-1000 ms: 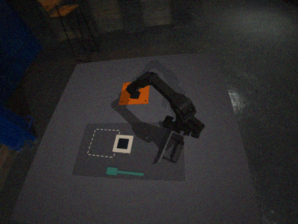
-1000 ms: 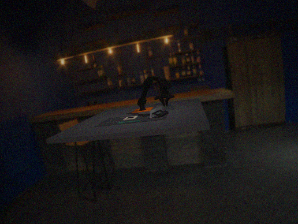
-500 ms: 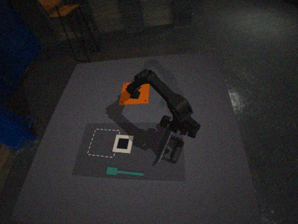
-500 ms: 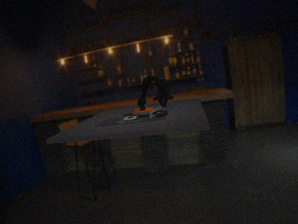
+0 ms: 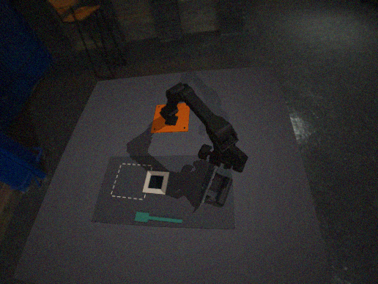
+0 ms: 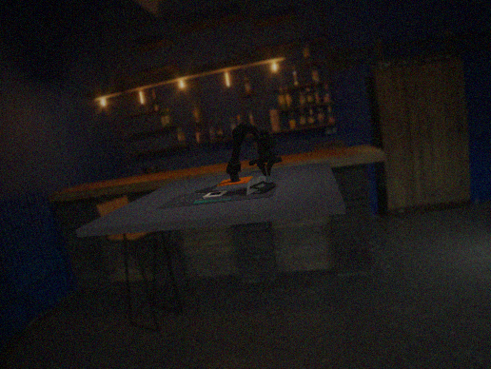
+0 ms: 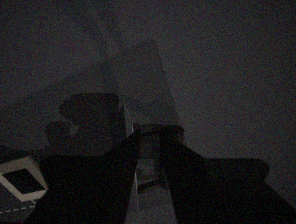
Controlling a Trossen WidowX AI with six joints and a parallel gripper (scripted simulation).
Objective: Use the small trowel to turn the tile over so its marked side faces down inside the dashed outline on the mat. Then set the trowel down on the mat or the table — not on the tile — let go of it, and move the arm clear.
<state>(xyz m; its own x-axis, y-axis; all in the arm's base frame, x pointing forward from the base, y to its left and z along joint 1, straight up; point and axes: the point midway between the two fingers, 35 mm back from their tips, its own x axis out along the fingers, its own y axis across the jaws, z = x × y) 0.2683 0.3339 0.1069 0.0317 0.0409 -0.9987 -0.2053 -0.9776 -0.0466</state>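
The white tile [image 5: 156, 182] [image 6: 215, 194] [image 7: 22, 179] lies flat, its dark square facing up. It overlaps the right side of the dashed outline [image 5: 116, 180] on the mat [image 5: 104, 214]. The trowel [image 5: 224, 192] [image 6: 250, 186], dark-handled with a pale blade, stands on its blade's edge at the mat's right end. My gripper [image 6: 267, 175] [image 7: 150, 133] is narrowly open just above the trowel. In the wrist view the handle shows between and below the fingertips, not visibly gripped. The arm hides the fingertips in the top view.
A teal flat-headed tool [image 5: 142, 217] [image 6: 205, 202] lies on the mat in front of the tile. The arm's base stands on an orange plate [image 5: 183, 122] behind the mat. The arm's shadow darkens the mat between tile and trowel.
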